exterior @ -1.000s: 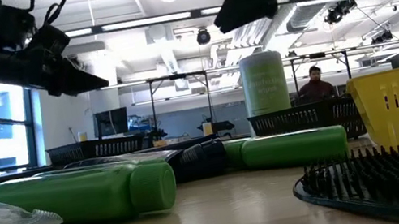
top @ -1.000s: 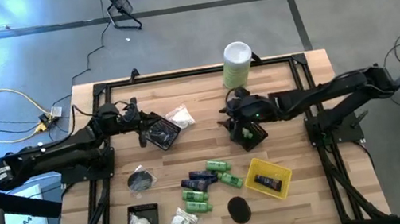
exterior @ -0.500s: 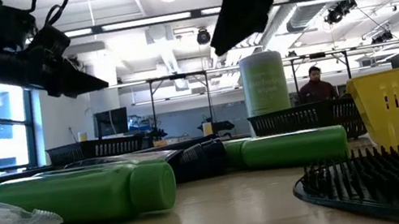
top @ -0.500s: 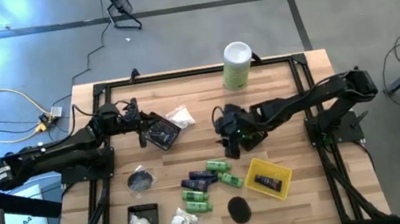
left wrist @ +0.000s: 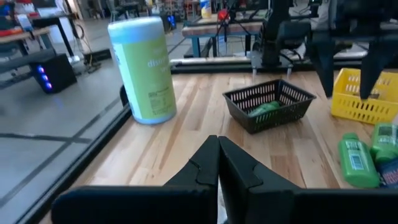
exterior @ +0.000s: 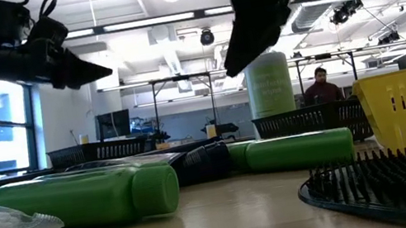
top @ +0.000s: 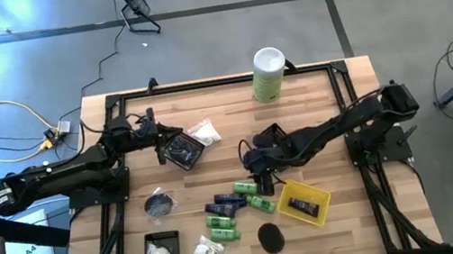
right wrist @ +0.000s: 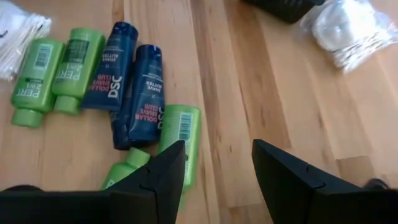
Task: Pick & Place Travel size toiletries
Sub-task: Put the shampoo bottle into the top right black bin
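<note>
The right gripper (top: 257, 175) hung open and empty just above the green bottles (top: 251, 189) and navy tubes (top: 225, 204) clustered at lower centre of the bench (top: 224, 109). The left gripper (top: 159, 143), fully closed and holding nothing, waited at upper left beside a black basket (top: 183, 150).

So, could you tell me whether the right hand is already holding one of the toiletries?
No, the right hand is open and empty in its wrist view, hovering above the green bottles and navy tubes on the table.
</note>
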Robot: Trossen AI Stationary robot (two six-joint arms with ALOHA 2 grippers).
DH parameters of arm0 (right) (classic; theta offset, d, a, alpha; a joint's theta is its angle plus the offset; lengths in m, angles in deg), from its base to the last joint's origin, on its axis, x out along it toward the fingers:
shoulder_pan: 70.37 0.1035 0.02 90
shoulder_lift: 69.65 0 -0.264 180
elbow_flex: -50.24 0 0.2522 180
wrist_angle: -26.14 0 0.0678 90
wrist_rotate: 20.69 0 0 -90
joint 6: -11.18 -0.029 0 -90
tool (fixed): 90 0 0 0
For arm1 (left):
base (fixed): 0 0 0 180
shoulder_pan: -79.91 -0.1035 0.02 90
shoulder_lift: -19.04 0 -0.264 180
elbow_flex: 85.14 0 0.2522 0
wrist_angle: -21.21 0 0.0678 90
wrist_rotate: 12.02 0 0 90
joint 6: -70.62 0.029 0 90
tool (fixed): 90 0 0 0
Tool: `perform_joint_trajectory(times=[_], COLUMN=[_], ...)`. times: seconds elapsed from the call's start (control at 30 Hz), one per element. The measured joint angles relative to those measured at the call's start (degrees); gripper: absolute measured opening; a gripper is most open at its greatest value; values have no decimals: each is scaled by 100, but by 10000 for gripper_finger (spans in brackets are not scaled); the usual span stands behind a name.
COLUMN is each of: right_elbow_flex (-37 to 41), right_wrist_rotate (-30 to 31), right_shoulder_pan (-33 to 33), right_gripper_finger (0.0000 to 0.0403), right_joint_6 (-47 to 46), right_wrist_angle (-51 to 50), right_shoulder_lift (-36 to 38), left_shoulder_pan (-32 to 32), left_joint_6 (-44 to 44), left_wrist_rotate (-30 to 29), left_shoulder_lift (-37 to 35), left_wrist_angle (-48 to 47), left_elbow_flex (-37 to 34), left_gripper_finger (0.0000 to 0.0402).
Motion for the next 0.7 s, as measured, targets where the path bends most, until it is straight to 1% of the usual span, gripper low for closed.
perform_joint_trajectory(times=[0.33, 0.53, 0.7], right_elbow_flex=[2, 1, -3], right_wrist_rotate=[-178, -623, -705], right_shoulder_pan=[-17, -13, 22], right_gripper_finger=[179, 179, 179], right_joint_6=[-1, -19, -23], right_wrist_angle=[269, 775, 890], right_shoulder_lift=[-644, -937, -1104], left_shoulder_pan=[0, 0, 1], left_joint_6=[-9, -12, -12], left_wrist_rotate=[2, 8, 17], left_shoulder_lift=[1, 2, 4], left_wrist_angle=[21, -16, -14], left_elbow_flex=[0, 0, 0], left_gripper_finger=[0, 0, 0])
